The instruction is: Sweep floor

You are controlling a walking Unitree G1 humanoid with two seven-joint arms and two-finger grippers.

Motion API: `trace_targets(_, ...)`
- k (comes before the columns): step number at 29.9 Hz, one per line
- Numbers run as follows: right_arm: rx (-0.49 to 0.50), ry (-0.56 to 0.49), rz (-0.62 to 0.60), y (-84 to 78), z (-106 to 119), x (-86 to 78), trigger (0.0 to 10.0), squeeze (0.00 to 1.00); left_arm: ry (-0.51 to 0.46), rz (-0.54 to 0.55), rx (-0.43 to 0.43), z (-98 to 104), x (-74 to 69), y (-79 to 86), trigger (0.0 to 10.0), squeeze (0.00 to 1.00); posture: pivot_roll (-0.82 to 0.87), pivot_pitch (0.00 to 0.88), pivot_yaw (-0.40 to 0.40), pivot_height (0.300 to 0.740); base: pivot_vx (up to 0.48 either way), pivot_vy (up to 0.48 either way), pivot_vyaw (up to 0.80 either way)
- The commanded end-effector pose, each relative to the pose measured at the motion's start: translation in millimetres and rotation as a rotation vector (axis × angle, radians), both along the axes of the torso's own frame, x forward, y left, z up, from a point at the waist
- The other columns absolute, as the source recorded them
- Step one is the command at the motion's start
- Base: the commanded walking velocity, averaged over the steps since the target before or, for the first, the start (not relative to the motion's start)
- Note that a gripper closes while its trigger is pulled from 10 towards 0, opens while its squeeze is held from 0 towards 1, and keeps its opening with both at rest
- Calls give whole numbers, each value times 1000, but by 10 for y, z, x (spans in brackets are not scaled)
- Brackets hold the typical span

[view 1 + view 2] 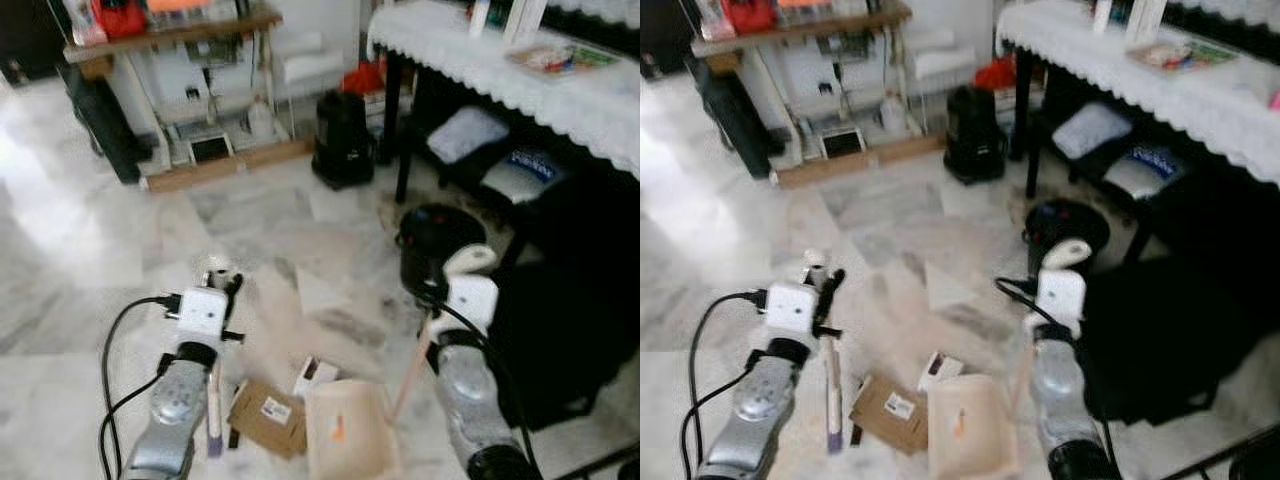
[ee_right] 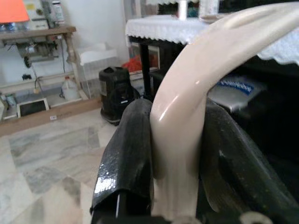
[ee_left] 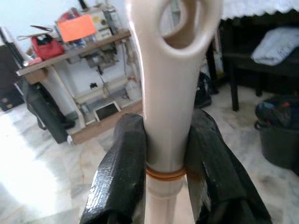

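Note:
My left gripper [image 1: 226, 284] is shut on the beige handle of a small broom [image 1: 215, 400], which runs down along my forearm to the floor. In the left wrist view the broom handle [image 3: 167, 93], with a hanging hole at its end, sits clamped between the black fingers [image 3: 122, 172]. My right gripper [image 1: 464, 268] is shut on the curved top of the dustpan handle [image 2: 187, 93]. The beige dustpan [image 1: 345, 430] rests on the marble floor between my arms. A brown cardboard piece [image 1: 268, 415] and a small white box [image 1: 315, 374] lie just left of the pan. A pale triangle of the floor's marble pattern lies farther ahead.
A black bin [image 1: 440, 232] stands close ahead of my right gripper. Right of it is a dark mass [image 1: 570, 330] under a table with a white lace cloth [image 1: 520, 70]. A black appliance [image 1: 343, 140] and a sewing table [image 1: 170, 38] stand at the back.

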State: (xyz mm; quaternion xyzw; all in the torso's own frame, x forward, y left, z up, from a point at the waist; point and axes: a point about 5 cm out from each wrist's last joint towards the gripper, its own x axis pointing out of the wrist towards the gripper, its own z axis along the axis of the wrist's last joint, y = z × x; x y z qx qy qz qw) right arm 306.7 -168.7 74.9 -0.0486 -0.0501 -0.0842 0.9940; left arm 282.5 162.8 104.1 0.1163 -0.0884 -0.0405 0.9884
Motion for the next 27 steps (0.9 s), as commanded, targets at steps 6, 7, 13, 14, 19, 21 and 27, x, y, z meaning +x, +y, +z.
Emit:
trace_targets(6,-8,-19,10,54,36,-1,10000,0,-98,6,24,246,53,88,10000,0,92,22,47,740,0,0,0)
trace_targets(7,-8,-18,8,53,33,-4,10000,0,-98,6,25,245,54,89,10000,0,91,21,48,740,0,0,0)
trace_targets(13,-13,-4,-7,27,-8,-29,10000,0,-86,-10,32,208,56,77,10000,0,87,16,49,740,0,0,0)
trace_targets(14,-17,3,-11,17,-27,-37,10000,0,-86,-15,36,210,57,76,10000,0,87,16,50,740,0,0,0)
trace_targets(19,-22,25,-31,-11,-95,-76,10000,0,-91,-28,63,239,88,98,10000,0,88,17,52,740,0,0,0)
trace_targets(21,-22,35,-40,-16,-124,-92,10000,0,-88,-28,67,246,105,121,10000,0,89,19,55,740,0,0,0)
trace_targets(27,-18,75,-51,-17,-238,-152,10000,0,-75,-54,62,245,107,106,10000,0,94,29,62,740,0,0,0)
